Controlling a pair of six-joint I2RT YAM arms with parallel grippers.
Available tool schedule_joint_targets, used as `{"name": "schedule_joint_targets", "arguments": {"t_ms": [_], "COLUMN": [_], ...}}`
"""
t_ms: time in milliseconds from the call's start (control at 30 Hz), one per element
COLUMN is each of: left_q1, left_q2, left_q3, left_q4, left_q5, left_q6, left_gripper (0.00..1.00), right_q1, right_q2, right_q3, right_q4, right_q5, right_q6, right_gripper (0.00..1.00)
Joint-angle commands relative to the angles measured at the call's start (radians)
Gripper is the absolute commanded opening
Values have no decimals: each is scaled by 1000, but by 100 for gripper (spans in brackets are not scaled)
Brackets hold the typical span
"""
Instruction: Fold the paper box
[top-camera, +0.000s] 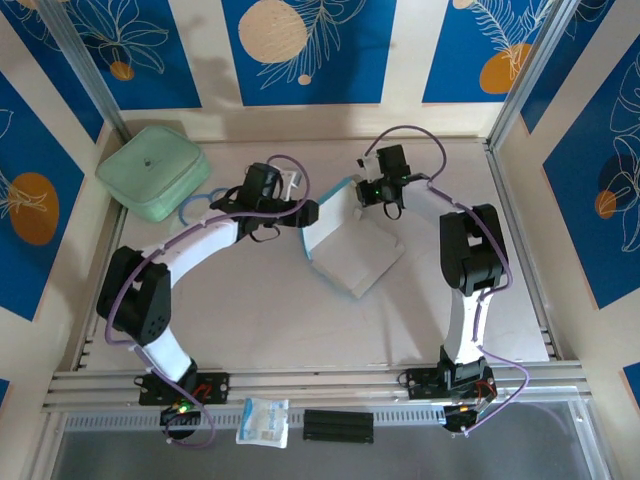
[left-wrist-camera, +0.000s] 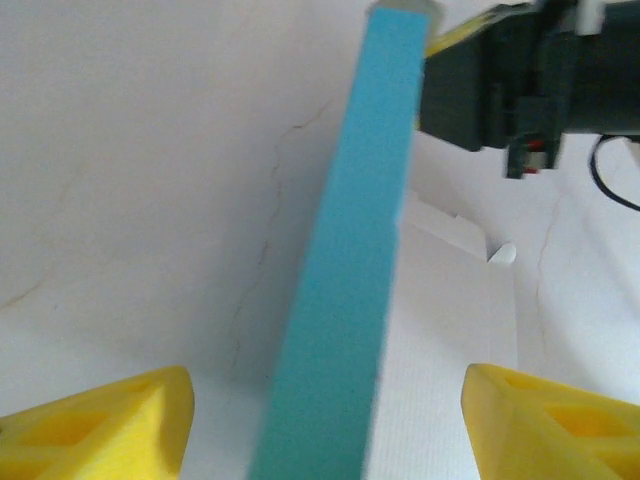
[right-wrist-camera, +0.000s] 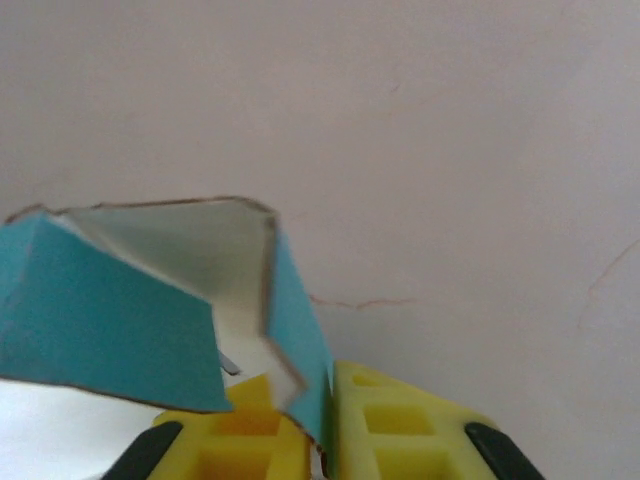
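The thin white-and-light-blue cardboard paper box (top-camera: 350, 245) sits mid-counter (top-camera: 250, 310), toward the far edge. The right tool (right-wrist-camera: 325, 430) pinches its blue flap (right-wrist-camera: 300, 340). The left tool (left-wrist-camera: 325, 400) is spread around an upright blue panel (left-wrist-camera: 350, 280). The blue print on the small clear-white packet (top-camera: 263, 421) at the near edge is too small to read.

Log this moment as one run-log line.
paper box: partly folded, blue side raised | left gripper: open, astride the raised side | right gripper: shut on a flap of the paper box
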Motion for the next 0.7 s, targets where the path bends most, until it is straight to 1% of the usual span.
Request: {"name": "schedule_joint_targets", "arguments": {"t_ms": [0, 100, 133, 267, 333, 433, 500, 600, 667], "left_q1": [-48, -98, -115, -165, -175, -177, -179, -182, -184], "left_q2": [-16, 1, 13, 61, 84, 110, 118, 135, 146], "left_q3": [71, 91, 100, 118, 129, 132, 111, 75, 56], "left_q4": [-63, -62, -66, -60, -73, -94, -65, 13, 68], "left_q5": [-94, -206, -259, -406, -425, -405, -415, -462, -496], "left_q6": [269, 465, 535, 783, 863, 914, 925, 939, 957], "left_gripper": [72, 72, 72, 72, 72, 72, 71, 67, 62], "right_q1": [47, 87, 103, 139, 149, 154, 155, 155, 157], "right_q2": [-68, -104, -114, -142, -154, -166, -169, -180, -184], "right_q3": [-76, -131, -148, -174, -186, -196, -197, -205, -207], "right_q4": [31, 67, 81, 83, 85, 81, 73, 71, 67], "right_q5": [149, 229, 255, 310, 326, 328, 330, 322, 320], "right_q6": [3, 4, -3, -13, -7, 7, 17, 30, 33], "right_gripper": [9, 6, 7, 6, 6, 7, 6, 6, 6]}}
